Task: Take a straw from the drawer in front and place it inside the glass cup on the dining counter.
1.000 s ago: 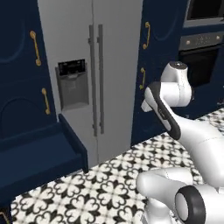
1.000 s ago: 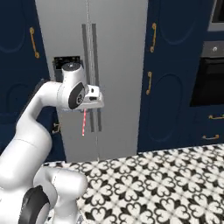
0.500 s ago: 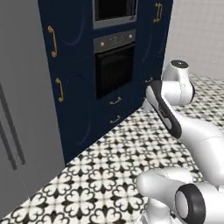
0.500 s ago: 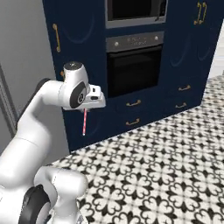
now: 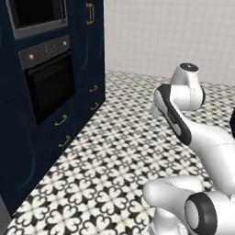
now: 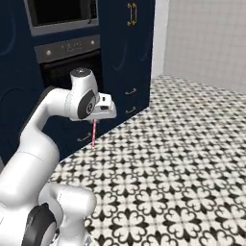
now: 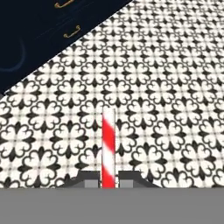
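Two-finger gripper (image 7: 108, 180) is clamped on the thin red-and-white striped straw (image 7: 108, 146), pinched between its dark fingertips (image 7: 89, 178). Straw (image 6: 93, 133) hangs straight down below the hand, above black-and-white patterned floor tile (image 6: 182, 158), near the navy oven cabinet (image 6: 120, 62)

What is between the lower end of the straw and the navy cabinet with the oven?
In the right base view, bare patterned floor lies between the straw and the navy cabinet.
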Available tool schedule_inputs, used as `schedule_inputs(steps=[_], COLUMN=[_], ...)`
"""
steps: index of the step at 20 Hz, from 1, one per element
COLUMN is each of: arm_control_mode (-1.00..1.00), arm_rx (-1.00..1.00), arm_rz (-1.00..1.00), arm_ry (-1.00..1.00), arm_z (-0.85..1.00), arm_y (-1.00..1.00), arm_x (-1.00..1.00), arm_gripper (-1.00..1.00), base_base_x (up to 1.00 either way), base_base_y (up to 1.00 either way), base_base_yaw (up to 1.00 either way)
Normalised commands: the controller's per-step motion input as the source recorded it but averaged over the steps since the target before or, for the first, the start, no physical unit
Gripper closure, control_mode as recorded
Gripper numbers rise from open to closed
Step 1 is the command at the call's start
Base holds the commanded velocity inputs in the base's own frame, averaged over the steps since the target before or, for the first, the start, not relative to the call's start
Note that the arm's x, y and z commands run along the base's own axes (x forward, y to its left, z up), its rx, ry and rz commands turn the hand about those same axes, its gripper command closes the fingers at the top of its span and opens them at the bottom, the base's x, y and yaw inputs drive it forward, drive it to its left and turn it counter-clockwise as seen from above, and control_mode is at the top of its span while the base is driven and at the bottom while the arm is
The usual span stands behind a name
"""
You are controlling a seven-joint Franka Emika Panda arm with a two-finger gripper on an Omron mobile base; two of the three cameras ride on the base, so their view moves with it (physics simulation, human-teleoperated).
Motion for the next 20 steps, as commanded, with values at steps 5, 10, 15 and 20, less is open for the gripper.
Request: schedule_inputs(steps=[5, 10, 15, 20], arm_control_mode=[1.0, 1.0, 1.0, 1.0], arm_rx=[0.0, 0.0, 0.0, 0.0], arm_rz=[0.0, 0.0, 0.0, 0.0], arm_ry=[0.0, 0.0, 0.0, 0.0], arm_z=[0.0, 0.0, 0.0, 0.0], arm_y=[0.0, 0.0, 0.0, 0.0], arm_x=[0.0, 0.0, 0.0, 0.0], arm_gripper=[1.0, 1.0, 1.0, 1.0], base_base_x=[0.78, 0.88, 1.0, 1.0], base_base_y=[0.0, 0.0, 0.16, 0.3], base_base_yaw=[-0.54, -0.52, -0.46, -0.43])
